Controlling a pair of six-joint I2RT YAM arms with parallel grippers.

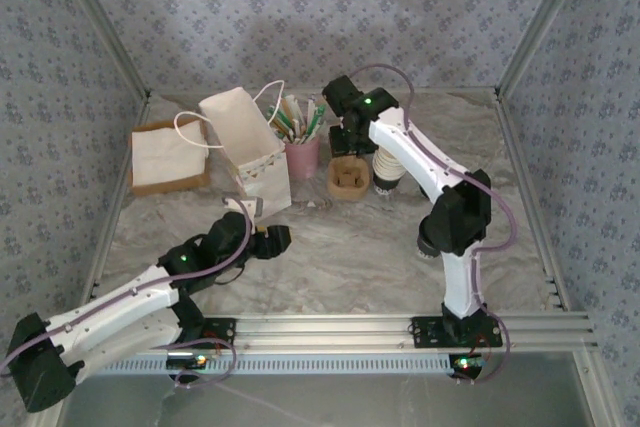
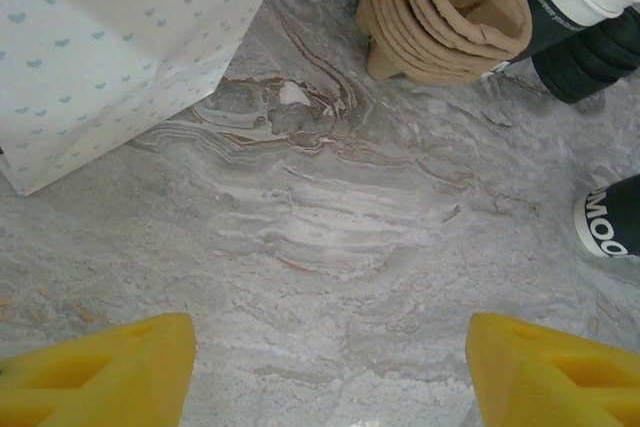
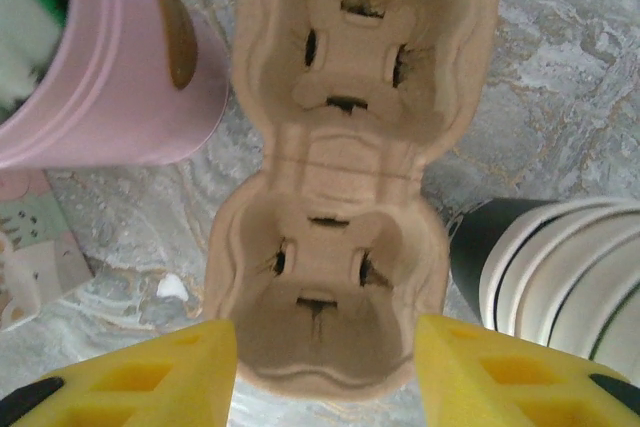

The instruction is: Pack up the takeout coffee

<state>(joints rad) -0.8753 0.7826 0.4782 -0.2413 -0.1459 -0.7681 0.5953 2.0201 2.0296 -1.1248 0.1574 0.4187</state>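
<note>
Carrier [image 3: 330, 177] pockets empty, pink holder [image 3: 110, 97] w/ sticks [image 3: 180, 42]; R tool [image 3: 325, 377] at carrier, grip unclear, L tool [image 2: 330, 372] wide, empty.

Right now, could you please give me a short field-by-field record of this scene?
left gripper: open over the table, nothing between its fingers
right gripper: fingers either side of the pulp carrier, at its near end; grip unclear
pulp carrier: between pink holder and cup stack
paper bag: standing left of the pink holder
napkins: left of the bag

Cup carrier [image 3: 330, 197] between holder [image 3: 120, 77] (left) and cup stack [image 3: 570, 267]
</note>
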